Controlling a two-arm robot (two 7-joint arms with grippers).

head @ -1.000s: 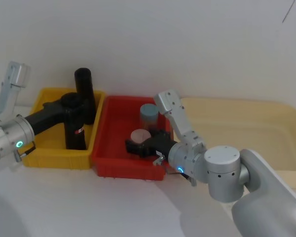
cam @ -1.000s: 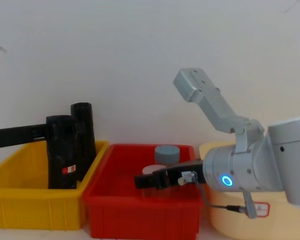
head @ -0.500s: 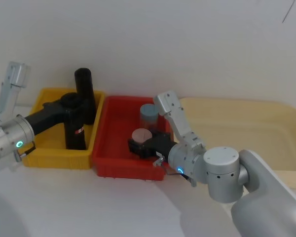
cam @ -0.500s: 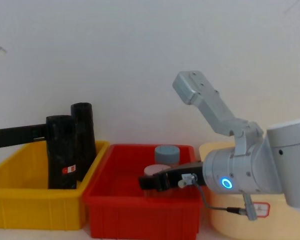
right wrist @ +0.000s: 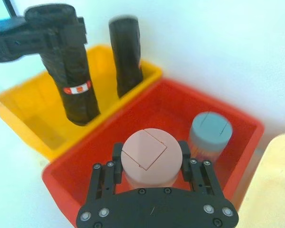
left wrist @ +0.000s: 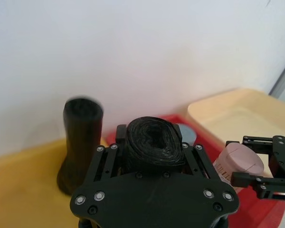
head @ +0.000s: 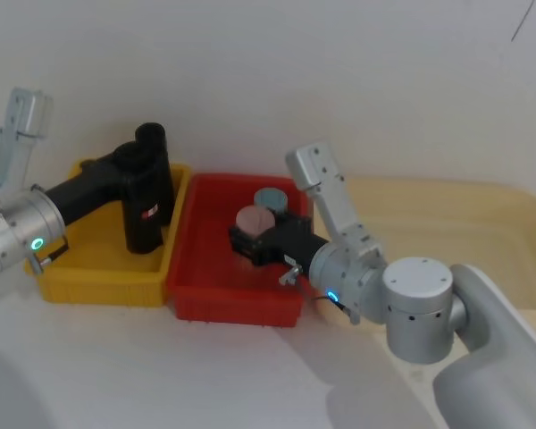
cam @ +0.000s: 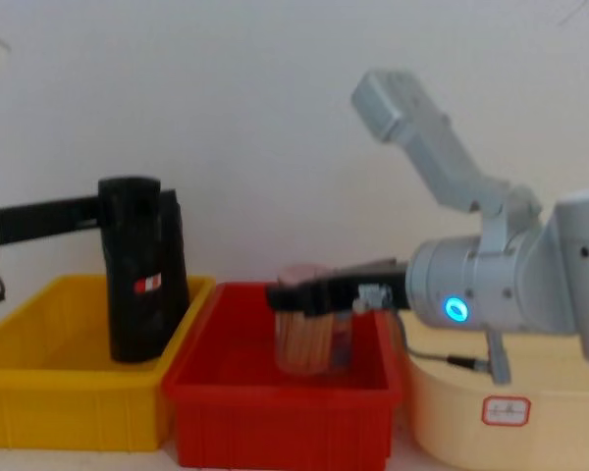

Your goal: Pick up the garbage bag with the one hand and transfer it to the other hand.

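A lab-style robot test bench is suggested rather than a home. A bare white wall (head: 357, 71) is seen behind a white tabletop (head: 161, 375), on which a yellow bin (head: 98, 290), a red bin (head: 232, 308) and a cream tub (head: 456, 232) (all plain plastic) are set side by side in a row.

A plain white wall (head: 357, 71) rises behind the pale tabletop (head: 161, 375).

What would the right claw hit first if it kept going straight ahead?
Most likely the side wall of the red bin. The right claw, gripping a jar, aims roughly at that wall. Depth is uncertain.
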